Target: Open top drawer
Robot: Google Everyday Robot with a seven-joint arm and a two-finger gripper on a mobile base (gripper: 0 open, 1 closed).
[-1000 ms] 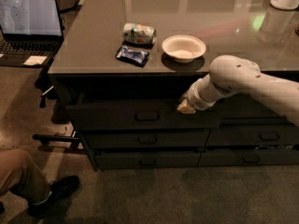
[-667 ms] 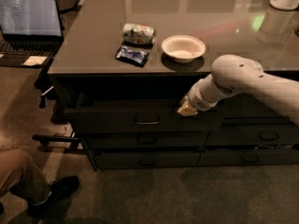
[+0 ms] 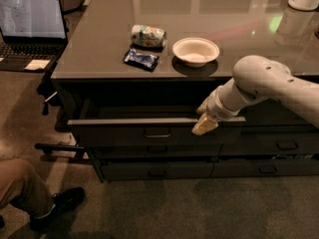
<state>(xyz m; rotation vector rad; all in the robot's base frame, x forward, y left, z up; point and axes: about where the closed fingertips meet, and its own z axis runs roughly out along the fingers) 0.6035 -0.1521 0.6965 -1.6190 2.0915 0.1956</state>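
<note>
Tool [image 3: 205, 125] at pulled-out top drawer [image 3: 124, 132] rim, grip unclear; one bowl [image 3: 195, 51], one can [image 3: 148, 35].

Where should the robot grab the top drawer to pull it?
By the small bar handle midway across the top drawer, from the front: the flat face has nothing else sticking out. The pincer sits at its top edge, right of the handle.

Cream end effector [image 3: 205, 126] at the dark grey top drawer [image 3: 119, 133].
</note>
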